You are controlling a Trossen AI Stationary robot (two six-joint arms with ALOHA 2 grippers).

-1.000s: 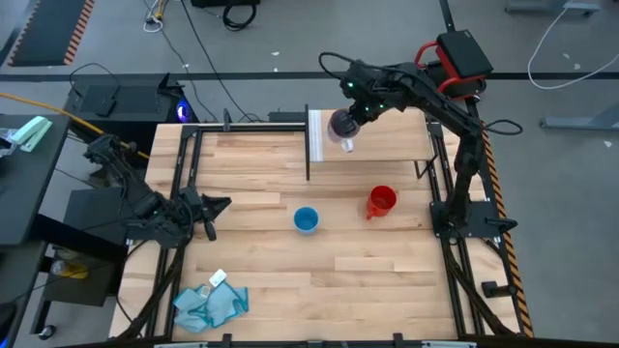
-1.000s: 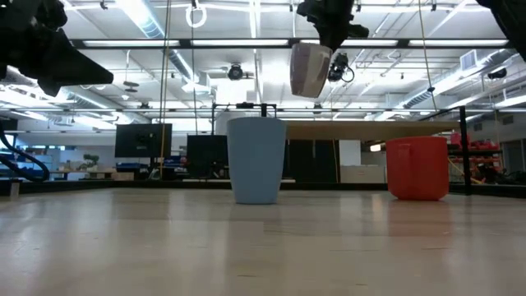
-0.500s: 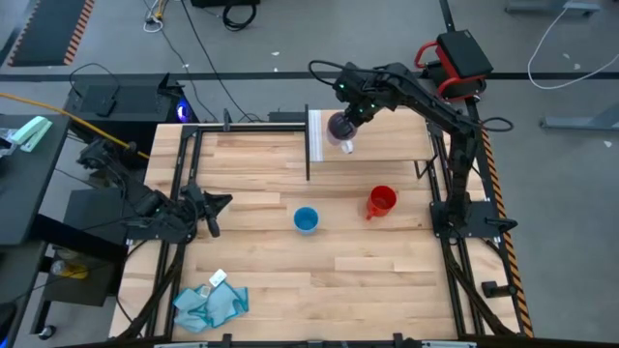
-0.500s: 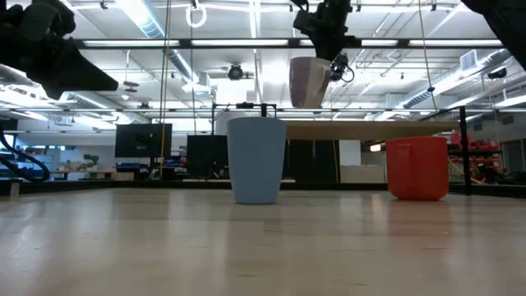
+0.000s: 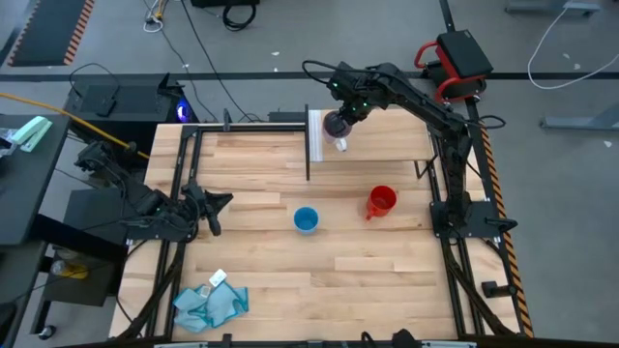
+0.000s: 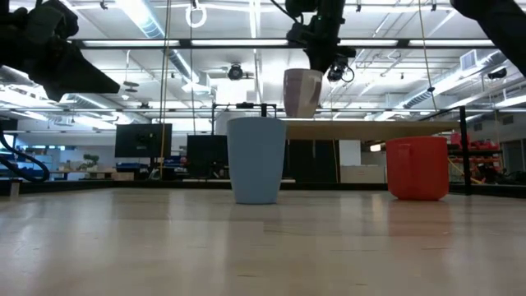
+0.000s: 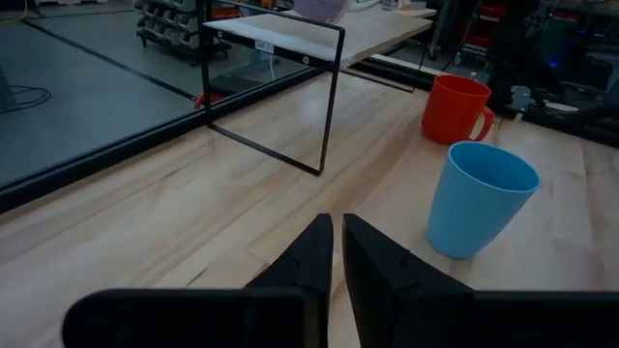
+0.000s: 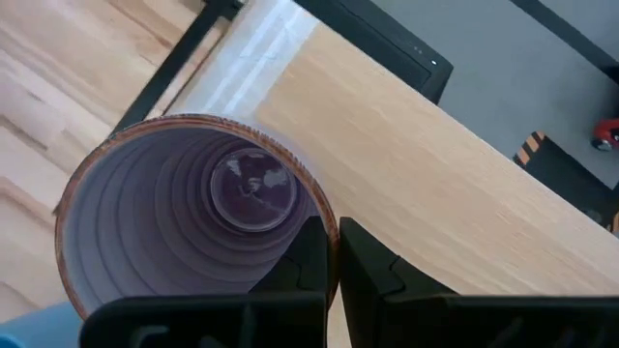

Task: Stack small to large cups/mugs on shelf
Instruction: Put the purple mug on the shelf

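My right gripper (image 5: 344,110) is shut on the translucent purple cup (image 5: 336,125), whose white handle sticks out from its side. It holds the cup over the left end of the shelf (image 5: 387,137), by the white end strip. In the low view the cup (image 6: 302,92) hangs close above the shelf board (image 6: 370,128). The blue cup (image 5: 306,219) and the red handled mug (image 5: 381,202) stand upright on the tabletop in front of the shelf. My left gripper (image 5: 215,204) is shut and waits at the table's left side. My right gripper holds the purple cup by its rim (image 8: 323,228), on the side toward the wrist, with one finger inside the cup and one outside. The fingers come from above, pointing down. The cup hangs open end up, nearly upright; whether its base touches the shelf, I cannot tell.
A crumpled blue-green cloth (image 5: 211,302) lies near the table's near left corner. Black frame rails run along the table's left and right sides. The shelf's black post (image 5: 308,155) stands at its left front. Bare wood lies between the blue cup and the near edge.
My right gripper has carried the purple cup a little toward the table's left edge and downward, closer to the shelf board. The cup hangs more upright than before. The left arm has shifted slightly.
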